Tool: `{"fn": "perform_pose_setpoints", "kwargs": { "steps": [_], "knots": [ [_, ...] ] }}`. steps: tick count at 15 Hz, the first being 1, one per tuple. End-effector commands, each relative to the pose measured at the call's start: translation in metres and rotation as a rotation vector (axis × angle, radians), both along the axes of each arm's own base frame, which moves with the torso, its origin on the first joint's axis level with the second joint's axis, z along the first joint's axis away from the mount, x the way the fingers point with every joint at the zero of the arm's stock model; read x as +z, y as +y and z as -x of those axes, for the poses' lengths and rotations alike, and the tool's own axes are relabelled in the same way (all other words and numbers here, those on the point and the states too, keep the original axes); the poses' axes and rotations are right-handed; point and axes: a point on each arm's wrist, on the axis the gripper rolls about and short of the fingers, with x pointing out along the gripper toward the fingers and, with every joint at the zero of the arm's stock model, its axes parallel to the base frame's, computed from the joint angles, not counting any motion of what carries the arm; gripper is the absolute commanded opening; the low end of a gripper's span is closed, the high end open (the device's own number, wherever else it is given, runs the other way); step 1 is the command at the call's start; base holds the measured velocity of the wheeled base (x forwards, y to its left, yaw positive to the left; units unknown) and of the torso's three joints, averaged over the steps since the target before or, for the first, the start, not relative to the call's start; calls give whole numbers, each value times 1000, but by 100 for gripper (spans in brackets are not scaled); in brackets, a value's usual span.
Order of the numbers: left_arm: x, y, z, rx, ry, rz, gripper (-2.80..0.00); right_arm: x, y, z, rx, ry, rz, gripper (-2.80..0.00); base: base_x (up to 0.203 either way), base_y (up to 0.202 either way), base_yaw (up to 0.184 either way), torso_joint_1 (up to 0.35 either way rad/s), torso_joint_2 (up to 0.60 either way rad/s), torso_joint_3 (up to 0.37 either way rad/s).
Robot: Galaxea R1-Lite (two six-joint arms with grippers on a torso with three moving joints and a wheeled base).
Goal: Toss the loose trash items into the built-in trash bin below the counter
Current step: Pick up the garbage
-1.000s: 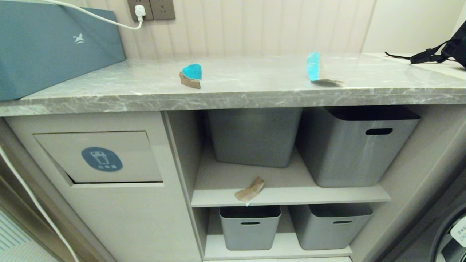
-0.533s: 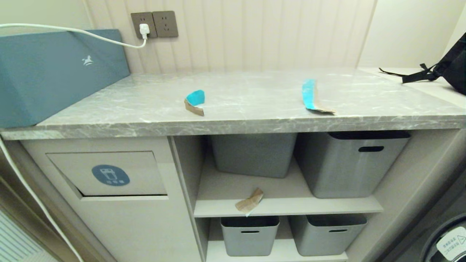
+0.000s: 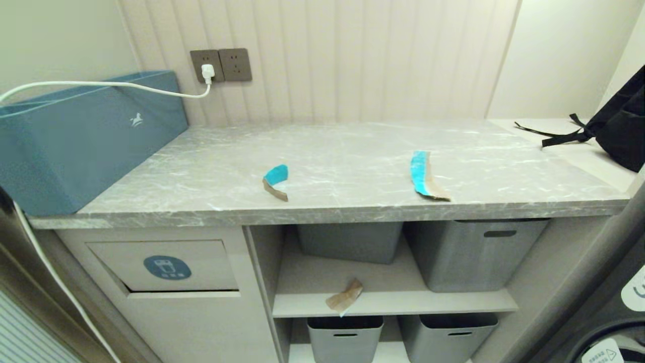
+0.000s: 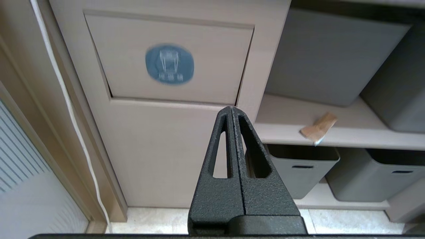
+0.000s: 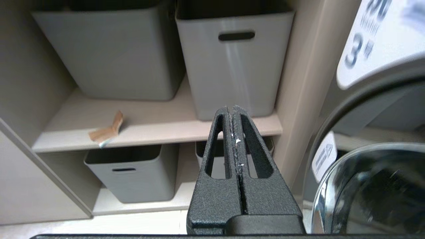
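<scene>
I have nothing in hand: the left pincer (image 4: 232, 109) is pressed fully together and empty, hanging low in front of the trash bin flap (image 3: 164, 264), and the right pincer (image 5: 231, 109) is likewise closed and empty, low by the shelf (image 3: 393, 302). Two scraps lie on the table (image 3: 352, 212), the small curled scrap (image 3: 276, 181) left of the long strip (image 3: 424, 175), well apart. The third scrap (image 3: 344, 297) sits brown-side up at the shelf's front edge. My guess is I'm surveying all three from up here before picking one.
</scene>
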Motion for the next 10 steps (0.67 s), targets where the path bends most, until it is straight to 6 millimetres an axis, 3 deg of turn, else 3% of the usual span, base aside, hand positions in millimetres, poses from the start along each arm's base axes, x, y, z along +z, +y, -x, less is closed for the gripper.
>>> {"fn": "perform_pose_setpoints", "kwargs": {
  "steps": [1,10],
  "knots": [
    [0,0,0,0,1,0,-280,0,0,0,-1,2,0,-280,0,0,0,209,-496,-282],
    [-1,0,0,0,3,2,-280,0,0,0,-1,0,-5,-280,0,0,0,234,-514,-284]
  ]
}}
